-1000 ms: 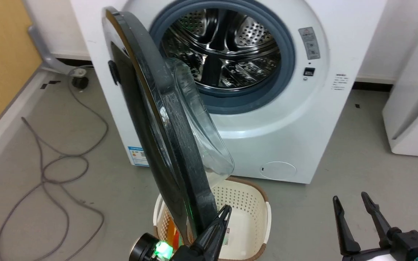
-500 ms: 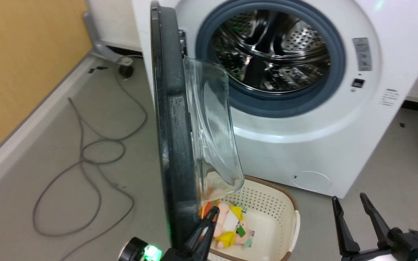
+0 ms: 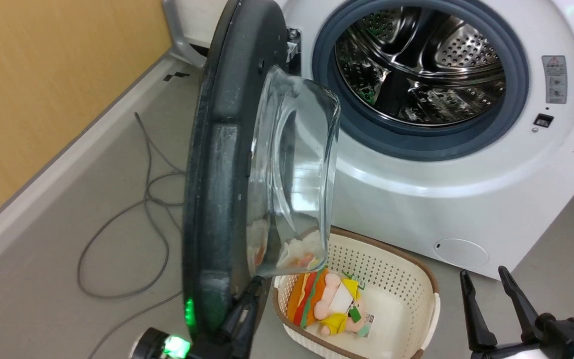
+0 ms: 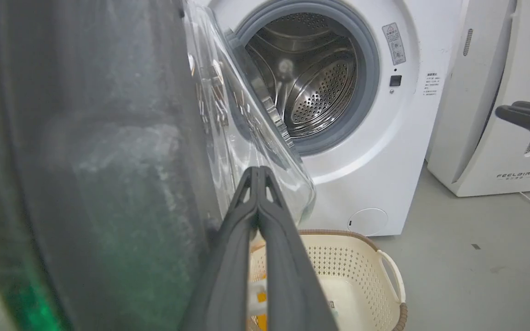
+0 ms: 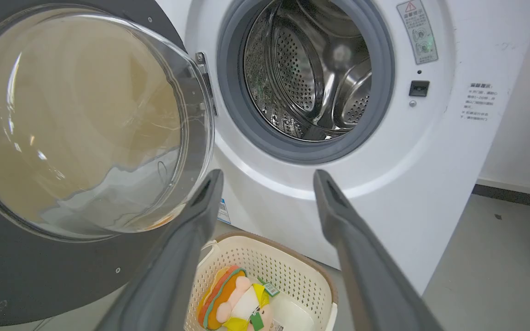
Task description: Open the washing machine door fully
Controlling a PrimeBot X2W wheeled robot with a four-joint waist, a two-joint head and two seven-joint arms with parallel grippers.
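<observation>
On the left, the washing machine door (image 3: pixel 215 164) stood swung out from the white machine (image 3: pixel 416 199), its glass bowl facing right. My left pincer (image 4: pixel 258 171) was shut tight by the door's low inner rim. A basket (image 3: pixel 429 294) held a soft toy (image 3: pixel 334 306). My right pincer (image 3: pixel 482 271) hung open, holding nothing.

Cream perforated basket (image 3: pixel 381 271) on grey floor (image 3: pixel 43 309), plush toy (image 3: pixel 334 304) inside, grey cable (image 3: pixel 117 297) looped beside yellow wall (image 3: pixel 43 75)
</observation>
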